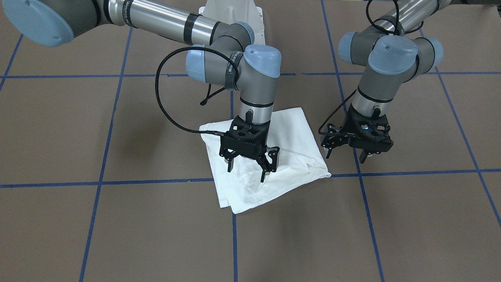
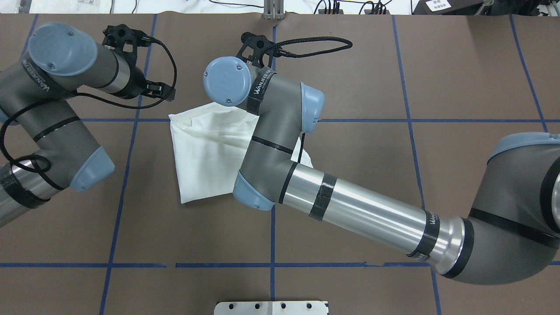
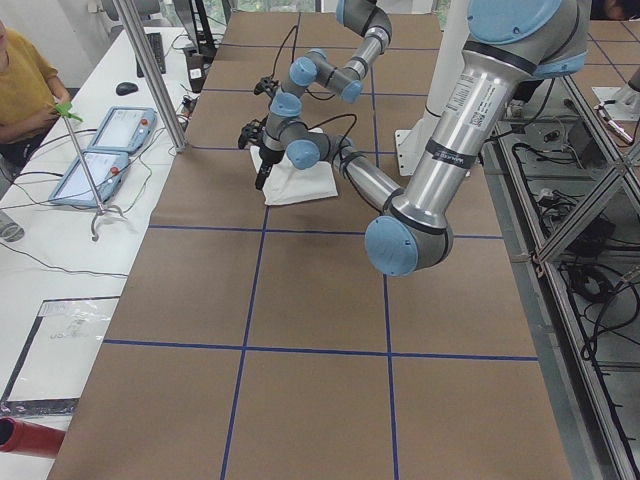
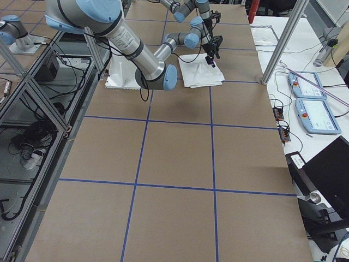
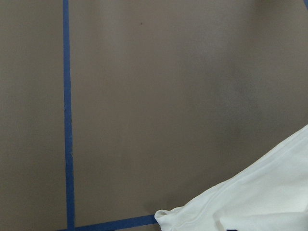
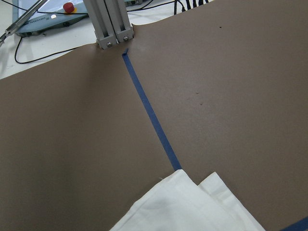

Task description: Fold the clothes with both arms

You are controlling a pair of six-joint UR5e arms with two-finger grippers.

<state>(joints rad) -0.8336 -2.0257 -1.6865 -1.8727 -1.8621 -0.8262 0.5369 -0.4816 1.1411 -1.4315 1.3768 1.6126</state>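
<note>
The white shirt [image 1: 291, 152] lies folded into a rough square on the brown table, with creased layers at its front. It also shows in the overhead view [image 2: 205, 148], the left wrist view [image 5: 260, 204] and the right wrist view [image 6: 187, 209]. No text block or neck label shows. My right gripper [image 1: 246, 172] hangs well above the shirt's front part, fingers spread and empty. My left gripper [image 1: 345, 156] is open and empty, well above the bare table beside the shirt's corner [image 1: 327, 172]. In the overhead view both grippers show beyond their wrists.
The white pedestal base [image 1: 235, 15] stands behind the shirt at the robot's side. Blue tape lines [image 1: 364, 196] cross the brown table cover. An aluminium post [image 6: 113, 24] stands at the far table edge. Teach pendants [image 3: 100, 150] lie on a side table.
</note>
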